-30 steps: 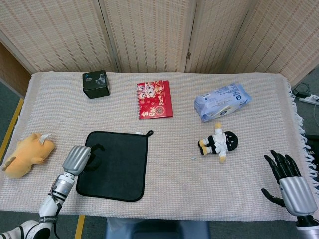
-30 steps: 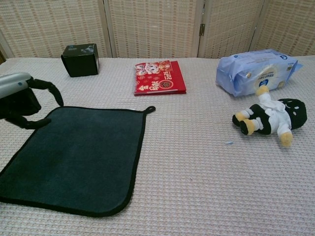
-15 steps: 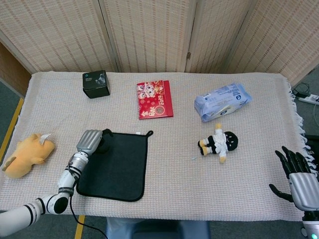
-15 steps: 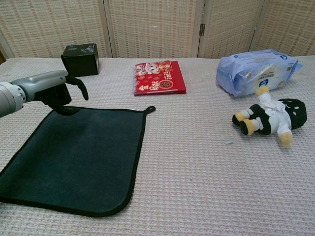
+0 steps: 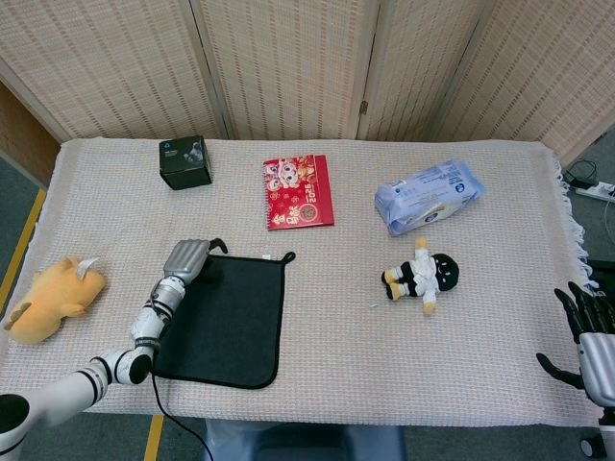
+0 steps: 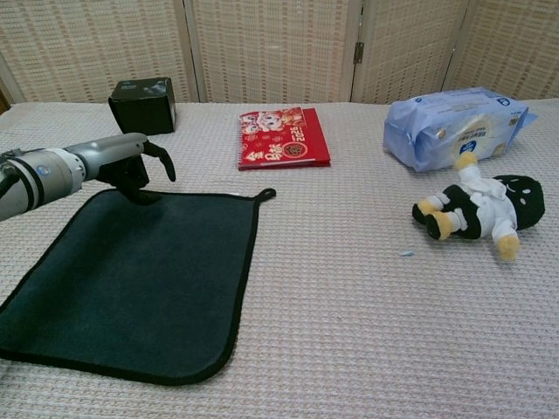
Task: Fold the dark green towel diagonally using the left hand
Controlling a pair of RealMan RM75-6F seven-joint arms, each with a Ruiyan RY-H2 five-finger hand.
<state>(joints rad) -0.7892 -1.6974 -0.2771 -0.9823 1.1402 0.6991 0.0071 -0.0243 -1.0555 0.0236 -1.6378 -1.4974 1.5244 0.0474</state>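
The dark green towel (image 5: 226,307) lies flat and unfolded on the table's near left, its hanging loop (image 5: 287,256) at the far right corner. In the chest view the towel (image 6: 131,279) fills the lower left. My left hand (image 5: 192,259) hovers over the towel's far left corner with its fingers apart and arched. In the chest view the left hand (image 6: 131,168) has one fingertip down at the towel's far edge; nothing is gripped. My right hand (image 5: 588,338) is off the table's near right corner with its fingers spread, holding nothing.
A black box (image 5: 184,161) stands at the far left and a red booklet (image 5: 298,192) lies beyond the towel. A blue wipes pack (image 5: 428,195) and a small doll (image 5: 423,274) lie to the right. A yellow plush (image 5: 53,298) sits at the left edge.
My left hand has moved from the towel's left side away from me to its far left corner. My right hand has moved toward the right edge of the head view.
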